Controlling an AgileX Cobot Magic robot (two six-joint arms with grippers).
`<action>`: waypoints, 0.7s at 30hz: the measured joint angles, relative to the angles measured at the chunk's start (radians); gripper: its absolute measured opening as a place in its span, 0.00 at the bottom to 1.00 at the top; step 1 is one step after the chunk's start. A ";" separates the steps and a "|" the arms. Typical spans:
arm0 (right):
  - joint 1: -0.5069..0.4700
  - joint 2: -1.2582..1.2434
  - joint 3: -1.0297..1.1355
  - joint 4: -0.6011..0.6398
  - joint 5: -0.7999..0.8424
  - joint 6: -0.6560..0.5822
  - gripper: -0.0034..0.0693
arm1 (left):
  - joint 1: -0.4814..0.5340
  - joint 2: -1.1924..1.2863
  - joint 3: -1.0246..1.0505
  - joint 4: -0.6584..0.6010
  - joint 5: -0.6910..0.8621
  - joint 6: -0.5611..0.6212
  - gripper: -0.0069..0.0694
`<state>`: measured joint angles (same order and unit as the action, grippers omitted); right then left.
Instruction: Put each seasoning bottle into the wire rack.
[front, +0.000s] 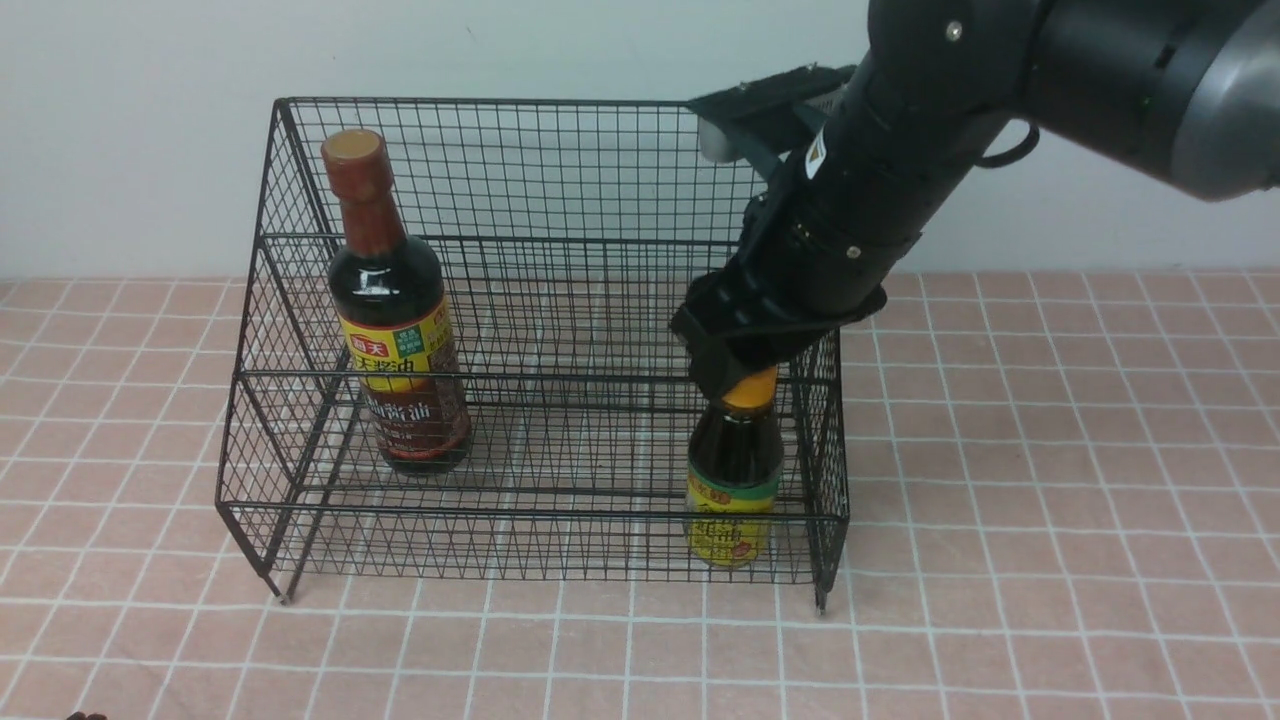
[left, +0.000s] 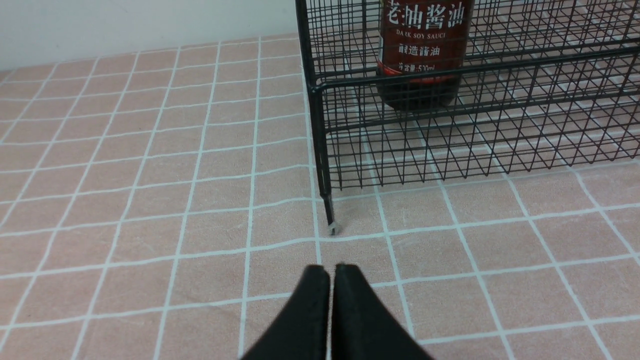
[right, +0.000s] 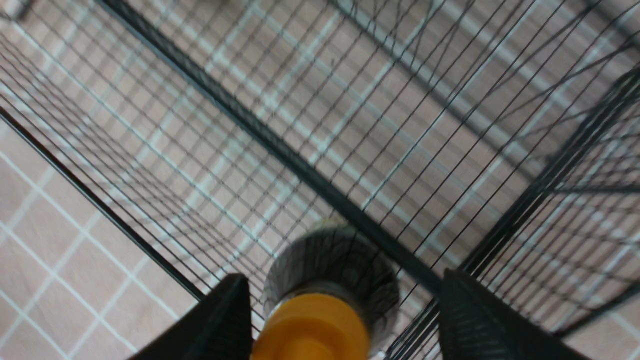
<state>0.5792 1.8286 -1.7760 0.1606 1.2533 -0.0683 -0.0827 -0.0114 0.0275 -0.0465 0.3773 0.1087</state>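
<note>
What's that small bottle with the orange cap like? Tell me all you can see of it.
The short bottle holds dark liquid, with an orange-yellow cap and a yellow, green-edged label. It stands upright on the lower front tier of the wire rack, at its right end. The right gripper straddles its cap, jaws open.

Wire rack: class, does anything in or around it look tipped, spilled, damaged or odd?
Nothing stands out: tall bottle and short bottle stand upright inside the wire rack, no spill visible; the right gripper, jaws open, flanks the short bottle's cap.
</note>
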 joint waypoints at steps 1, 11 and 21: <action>0.000 -0.014 -0.013 -0.005 0.000 0.003 0.69 | 0.000 0.000 0.000 0.000 0.000 0.000 0.08; 0.000 -0.312 -0.114 -0.105 0.008 0.020 0.70 | 0.000 0.000 0.000 0.001 0.000 0.000 0.08; 0.000 -0.726 -0.035 -0.304 0.022 0.165 0.44 | 0.000 0.000 0.000 0.001 0.000 0.000 0.08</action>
<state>0.5792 1.1024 -1.8111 -0.1430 1.2756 0.0968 -0.0827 -0.0114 0.0275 -0.0457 0.3773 0.1087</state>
